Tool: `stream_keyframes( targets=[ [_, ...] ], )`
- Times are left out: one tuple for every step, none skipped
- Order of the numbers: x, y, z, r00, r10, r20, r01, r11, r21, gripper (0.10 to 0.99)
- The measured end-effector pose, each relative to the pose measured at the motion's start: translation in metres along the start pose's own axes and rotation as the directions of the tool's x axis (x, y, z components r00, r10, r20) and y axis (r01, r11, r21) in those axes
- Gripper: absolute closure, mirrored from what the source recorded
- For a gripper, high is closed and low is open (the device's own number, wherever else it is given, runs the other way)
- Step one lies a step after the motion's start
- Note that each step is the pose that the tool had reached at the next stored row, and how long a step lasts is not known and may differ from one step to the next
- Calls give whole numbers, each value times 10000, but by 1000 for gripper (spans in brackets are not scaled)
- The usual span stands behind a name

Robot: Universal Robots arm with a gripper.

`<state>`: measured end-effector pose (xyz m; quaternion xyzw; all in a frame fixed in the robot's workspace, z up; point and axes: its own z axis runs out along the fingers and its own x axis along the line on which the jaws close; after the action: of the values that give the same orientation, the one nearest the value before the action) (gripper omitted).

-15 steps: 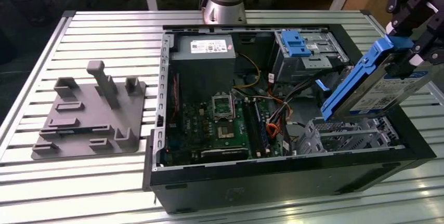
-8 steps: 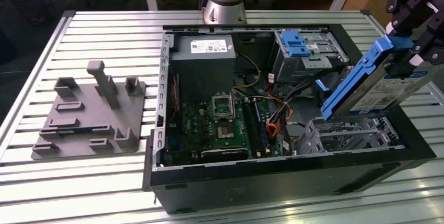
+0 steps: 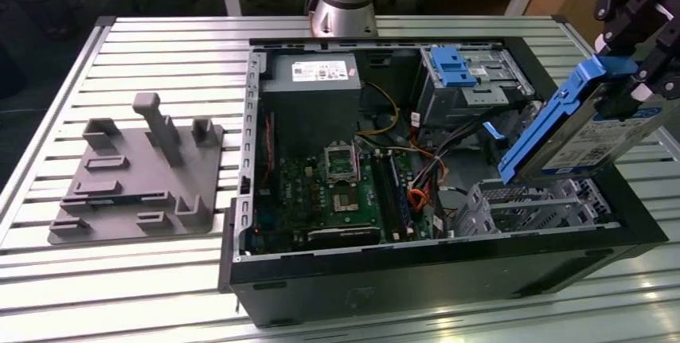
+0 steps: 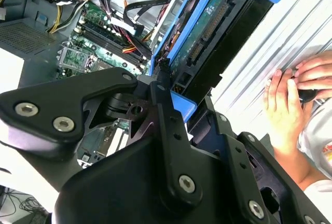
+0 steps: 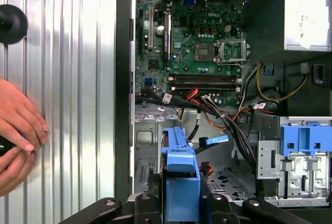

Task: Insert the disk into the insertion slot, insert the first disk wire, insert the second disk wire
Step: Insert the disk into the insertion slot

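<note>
Gripper (image 3: 629, 80) fingers were closed on the disk (image 3: 579, 142) at its blue carrier | disk hung tilted just above the insertion slot (image 3: 531, 204) at a corner of the case (image 3: 425, 279) | second disk wire (image 5: 212, 140) lay beside the slot

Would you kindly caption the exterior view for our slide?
End effector holds the disk tilted above the slot in the open computer case.

Blue-framed disk (image 3: 582, 140) hung tilted above the insertion slot (image 3: 531, 209), not in. Red-orange first disk wire (image 5: 193, 93) and blue-plugged second disk wire (image 5: 213, 140) lay inside the case (image 3: 425, 275).
</note>
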<state>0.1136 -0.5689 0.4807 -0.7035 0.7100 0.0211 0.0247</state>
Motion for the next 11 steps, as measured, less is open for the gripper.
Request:
stream_keyframes(
  targets=[
    [0,0,0,10000,1,0,-1,10000,0,722],
    [0,1,0,10000,1,0,-1,10000,1,722],
    [-1,1,1,10000,1,1,-1,10000,1,722],
    [-5,1,1,10000,1,-1,-1,10000,1,722],
    [-9,1,3,10000,1,-2,-1,10000,1,722],
    [-11,1,5,10000,1,0,-1,10000,1,722],
    [-13,2,8,10000,1,1,-1,10000,1,722],
    [-13,2,11,10000,2,2,-2,10000,1,722],
    [-12,2,13,10000,5,1,-5,10000,0,722],
    [-12,2,15,10000,11,1,-11,10000,-3,722],
    [-12,3,17,10000,20,1,-20,10000,-10,722]
  ],
)
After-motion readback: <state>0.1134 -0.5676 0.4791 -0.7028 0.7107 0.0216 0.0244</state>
